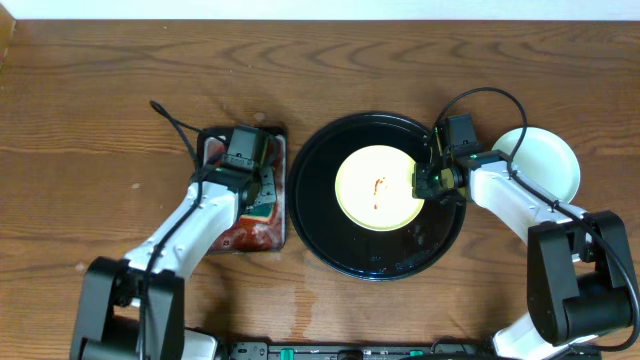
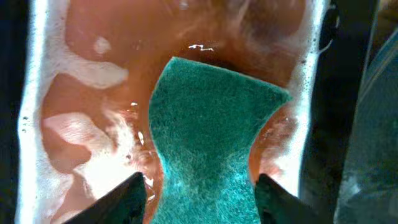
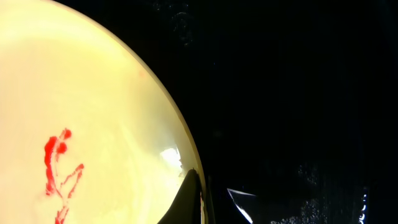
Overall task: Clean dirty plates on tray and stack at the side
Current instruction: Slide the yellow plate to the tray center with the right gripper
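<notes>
One pale yellow plate (image 1: 372,170) with a red sauce smear lies in the middle of the large black tray (image 1: 330,225). My right gripper (image 1: 428,186) is shut on the plate's right rim; in the right wrist view one finger lies on the plate (image 3: 93,93) at the rim and the gripper (image 3: 205,190) pinches it over the tray (image 3: 298,81). A light blue-mint plate (image 1: 552,165) sits on the table right of the tray. My left gripper (image 1: 252,190) is half open and opening around a green sponge (image 2: 211,124) in reddish soapy liquid.
The small rectangular dark tray (image 1: 280,140) of reddish foamy liquid (image 2: 81,124) stands just left of the black tray. Water drops lie on the black tray's front part. The wooden table's far edge runs along the top of the overhead view.
</notes>
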Controlling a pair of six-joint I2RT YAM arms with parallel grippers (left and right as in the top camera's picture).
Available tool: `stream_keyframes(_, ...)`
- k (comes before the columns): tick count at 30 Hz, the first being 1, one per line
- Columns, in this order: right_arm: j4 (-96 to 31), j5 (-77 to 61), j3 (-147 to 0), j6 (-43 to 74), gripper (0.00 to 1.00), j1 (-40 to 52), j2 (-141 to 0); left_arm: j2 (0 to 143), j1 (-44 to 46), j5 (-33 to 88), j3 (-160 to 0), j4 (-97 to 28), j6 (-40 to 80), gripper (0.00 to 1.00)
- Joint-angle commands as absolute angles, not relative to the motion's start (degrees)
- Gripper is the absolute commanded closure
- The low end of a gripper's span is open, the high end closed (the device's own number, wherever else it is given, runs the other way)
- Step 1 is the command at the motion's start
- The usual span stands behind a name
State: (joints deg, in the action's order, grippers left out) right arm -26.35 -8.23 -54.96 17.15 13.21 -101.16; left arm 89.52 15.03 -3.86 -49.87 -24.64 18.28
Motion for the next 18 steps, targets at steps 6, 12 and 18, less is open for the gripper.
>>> stream_keyframes(6,-26.9,-9.3,-53.8,17.1,0.99,13.6,-101.4,90.0,14.8,-4.2,-49.8,-26.2,19.0,0.41)
stream_keyframes(12,-27.0,-9.3,-53.8,17.1,0.99,13.6,-101.4,91.3,14.8,-3.8,-49.8,-25.3,21.3,0.42)
stream_keyframes(18,-27.0,-9.3,-53.8,17.1,0.99,13.6,-101.4,94.7,14.8,-2.0,-49.8,-24.0,21.3,0.54)
